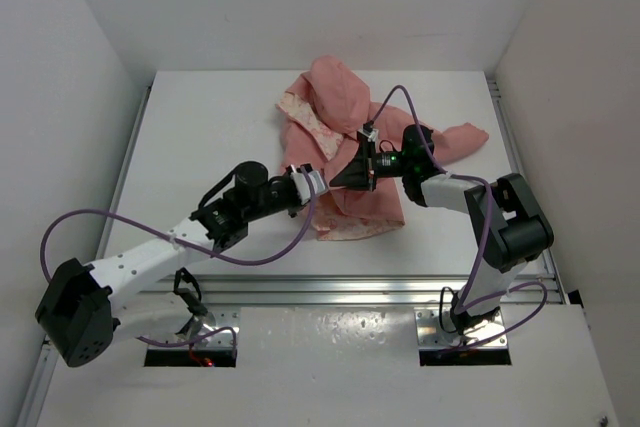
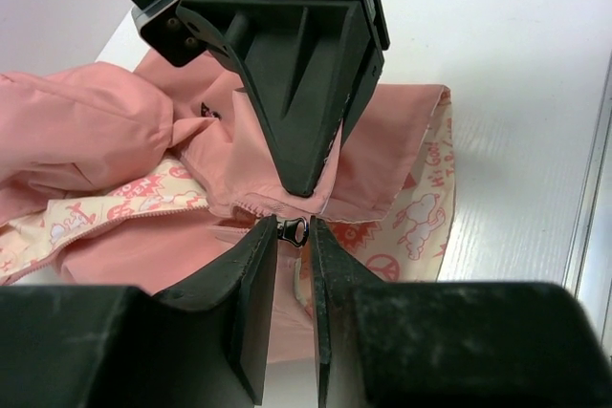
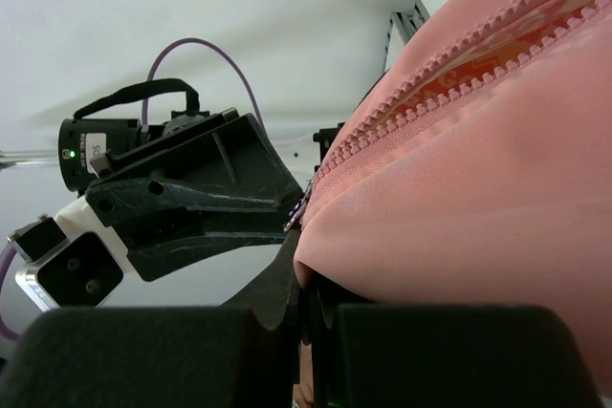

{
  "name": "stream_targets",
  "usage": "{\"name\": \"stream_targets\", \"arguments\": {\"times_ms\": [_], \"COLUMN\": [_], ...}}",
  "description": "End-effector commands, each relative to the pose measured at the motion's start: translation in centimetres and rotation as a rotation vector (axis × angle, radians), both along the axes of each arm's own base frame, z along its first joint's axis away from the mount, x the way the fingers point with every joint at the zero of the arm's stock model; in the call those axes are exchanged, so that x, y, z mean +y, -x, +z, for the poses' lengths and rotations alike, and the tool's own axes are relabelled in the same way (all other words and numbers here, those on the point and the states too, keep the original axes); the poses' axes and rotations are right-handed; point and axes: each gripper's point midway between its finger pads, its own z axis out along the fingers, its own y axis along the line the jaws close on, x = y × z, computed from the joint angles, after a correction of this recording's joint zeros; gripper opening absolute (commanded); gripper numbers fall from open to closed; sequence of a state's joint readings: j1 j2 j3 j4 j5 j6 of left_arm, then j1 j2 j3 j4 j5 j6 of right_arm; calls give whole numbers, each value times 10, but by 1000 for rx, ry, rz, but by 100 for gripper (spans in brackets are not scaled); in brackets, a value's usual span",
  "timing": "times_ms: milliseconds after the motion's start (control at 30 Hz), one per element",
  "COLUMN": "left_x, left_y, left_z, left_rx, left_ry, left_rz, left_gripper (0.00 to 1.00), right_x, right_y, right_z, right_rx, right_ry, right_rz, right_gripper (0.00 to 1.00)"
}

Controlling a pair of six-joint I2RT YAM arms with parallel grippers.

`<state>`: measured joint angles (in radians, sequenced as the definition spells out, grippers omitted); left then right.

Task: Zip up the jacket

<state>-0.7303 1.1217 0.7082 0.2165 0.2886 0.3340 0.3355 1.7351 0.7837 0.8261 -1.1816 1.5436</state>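
The salmon-pink jacket lies crumpled at the back middle of the table, its cream printed lining showing along the hem. My left gripper reaches its lower front edge; in the left wrist view the fingertips are closed on the small dark metal zipper pull. My right gripper faces it from the right, shut on the jacket's fabric beside the zipper teeth. The pull shows at the fold's edge. The zipper teeth run up and to the right.
The white table sits between white walls on three sides. An aluminium rail runs along its near edge. Purple cables loop over both arms. One sleeve lies to the right.
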Motion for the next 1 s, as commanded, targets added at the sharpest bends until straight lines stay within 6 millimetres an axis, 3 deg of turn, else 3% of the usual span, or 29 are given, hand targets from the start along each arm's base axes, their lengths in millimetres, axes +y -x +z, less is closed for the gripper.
{"name": "stream_targets", "arguments": {"times_ms": [0, 300, 633, 900, 967], "left_x": [-4, -7, 1, 3, -1], "left_y": [0, 2, -16, -19, -12], "left_z": [40, 30, 27, 29, 25], "left_rx": [-60, -27, -43, -52, -31], "left_ry": [75, 52, 36, 39, 46], "left_rz": [-36, -55, 32, 54, -1], "left_gripper": [25, 37, 19, 17, 19], "right_x": [0, 0, 0, -1, 0], "right_y": [4, 5, 6, 7, 8], "right_z": [4, 4, 7, 8, 7], "right_rx": [-52, -56, -61, -58, -46], "right_ry": [-15, -17, -24, -31, -29], "right_rz": [34, 36, 45, 47, 48], "right_gripper": [0, 0, 0, 0, 0]}}
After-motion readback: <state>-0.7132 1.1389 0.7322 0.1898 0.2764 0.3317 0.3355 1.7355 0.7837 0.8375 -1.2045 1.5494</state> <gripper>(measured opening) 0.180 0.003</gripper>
